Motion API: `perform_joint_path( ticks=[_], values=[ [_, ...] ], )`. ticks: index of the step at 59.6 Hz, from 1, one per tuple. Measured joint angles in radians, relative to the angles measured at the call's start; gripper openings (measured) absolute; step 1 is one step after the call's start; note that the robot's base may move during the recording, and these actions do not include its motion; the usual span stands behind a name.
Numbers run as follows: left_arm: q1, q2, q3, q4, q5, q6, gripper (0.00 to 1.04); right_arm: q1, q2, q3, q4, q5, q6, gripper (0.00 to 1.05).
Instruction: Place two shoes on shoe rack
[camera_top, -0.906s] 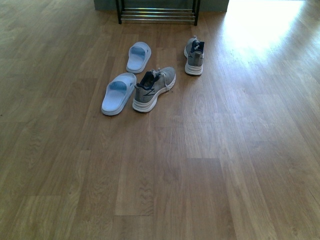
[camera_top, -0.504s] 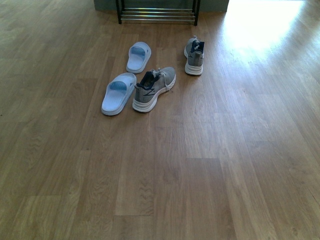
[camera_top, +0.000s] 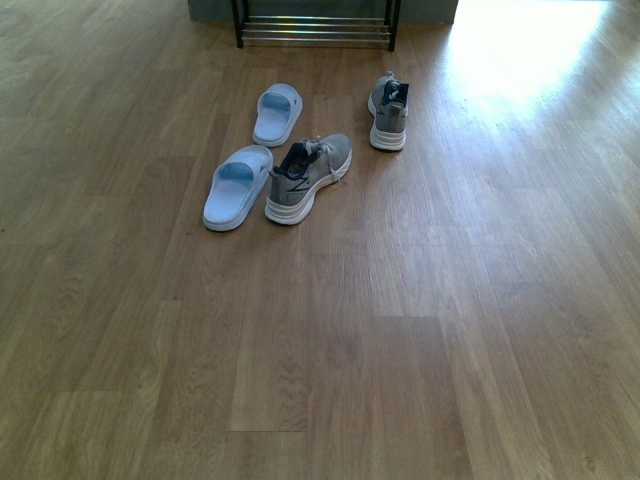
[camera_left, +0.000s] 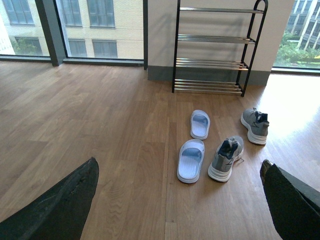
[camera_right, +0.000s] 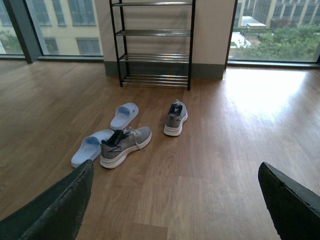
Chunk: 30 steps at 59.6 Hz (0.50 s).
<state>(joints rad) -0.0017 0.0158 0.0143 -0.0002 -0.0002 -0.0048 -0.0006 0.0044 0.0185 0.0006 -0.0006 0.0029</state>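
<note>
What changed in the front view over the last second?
Nothing visibly changed. The nearer grey mesh sneaker, the farther grey mesh sneaker, the two pale blue slides and the black-framed chrome-bar shoe rack all stayed put.

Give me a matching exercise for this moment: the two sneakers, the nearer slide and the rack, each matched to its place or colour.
1. near sneaker
2. far sneaker
3. near slide
4. rack

A. at the very back of the front view
B. alone, rightmost of the footwear
C. pale blue, leftmost of the footwear
D. grey, close beside a slide

Pairs: 1-D, 2-B, 3-C, 4-A
</note>
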Motion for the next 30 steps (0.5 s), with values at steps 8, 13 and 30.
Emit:
perform_joint_path(
  ticks=[8, 13, 30],
  values=[
    [0.000, 0.000, 0.000, 0.000, 0.000, 0.000, 0.95, 0.000, 0.000, 0.000, 0.000, 0.000, 0.000, 0.95],
    [0.000, 0.000, 0.000, 0.000, 0.000, 0.000, 0.95, 0.000, 0.000, 0.000, 0.000, 0.000, 0.000, 0.95],
    [0.000, 0.000, 0.000, 0.000, 0.000, 0.000, 0.95, 0.000, 0.000, 0.000, 0.000, 0.000, 0.000, 0.95]
  ],
)
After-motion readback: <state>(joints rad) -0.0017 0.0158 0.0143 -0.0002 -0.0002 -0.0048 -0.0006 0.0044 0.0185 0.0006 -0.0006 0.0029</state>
